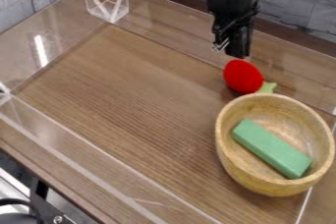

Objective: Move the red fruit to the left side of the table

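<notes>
The red fruit (241, 75) lies on the brown table (132, 95) at the right, its pale green leafy top pointing toward the bowl. My gripper (233, 48) hangs pointing down just behind and above the fruit. Its black fingers are shut together with nothing between them, and they do not touch the fruit.
A round light wooden bowl (238, 115) stands at the front right, just in front of the fruit, with a green block (272, 147) inside. Low clear acrylic walls (39, 49) border the table. Bare wood stretches to the left.
</notes>
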Tool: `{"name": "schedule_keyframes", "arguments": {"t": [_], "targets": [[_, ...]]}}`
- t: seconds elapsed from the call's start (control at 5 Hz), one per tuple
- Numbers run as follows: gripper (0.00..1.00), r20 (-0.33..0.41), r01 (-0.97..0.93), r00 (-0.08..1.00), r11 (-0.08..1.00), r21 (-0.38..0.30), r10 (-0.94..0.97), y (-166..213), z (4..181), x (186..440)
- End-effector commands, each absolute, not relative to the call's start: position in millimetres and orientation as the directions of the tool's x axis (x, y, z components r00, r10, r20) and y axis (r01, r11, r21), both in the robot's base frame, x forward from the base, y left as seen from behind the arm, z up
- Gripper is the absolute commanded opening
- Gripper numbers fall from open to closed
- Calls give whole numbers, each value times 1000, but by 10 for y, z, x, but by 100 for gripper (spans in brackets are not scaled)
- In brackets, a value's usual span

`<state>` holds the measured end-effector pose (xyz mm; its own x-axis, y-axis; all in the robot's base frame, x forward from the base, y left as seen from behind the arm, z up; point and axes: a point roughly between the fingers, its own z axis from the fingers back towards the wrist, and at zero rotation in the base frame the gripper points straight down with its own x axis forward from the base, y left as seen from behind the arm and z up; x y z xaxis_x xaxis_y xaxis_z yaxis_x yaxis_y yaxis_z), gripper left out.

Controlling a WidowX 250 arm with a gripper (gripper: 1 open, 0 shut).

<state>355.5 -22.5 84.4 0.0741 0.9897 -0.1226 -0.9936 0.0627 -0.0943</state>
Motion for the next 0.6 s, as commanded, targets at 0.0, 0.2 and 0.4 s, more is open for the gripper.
{"name": "schedule_keyframes", "arguments": {"t": [0.0,0.2,0.4], "targets": [[0,-132,-985,100,79,-157,986,-151,1091,3672],[100,-115,-988,79,63,-144,990,-182,1017,3594],[100,-102,-990,61,47,-135,993,-212,968,3520]]}}
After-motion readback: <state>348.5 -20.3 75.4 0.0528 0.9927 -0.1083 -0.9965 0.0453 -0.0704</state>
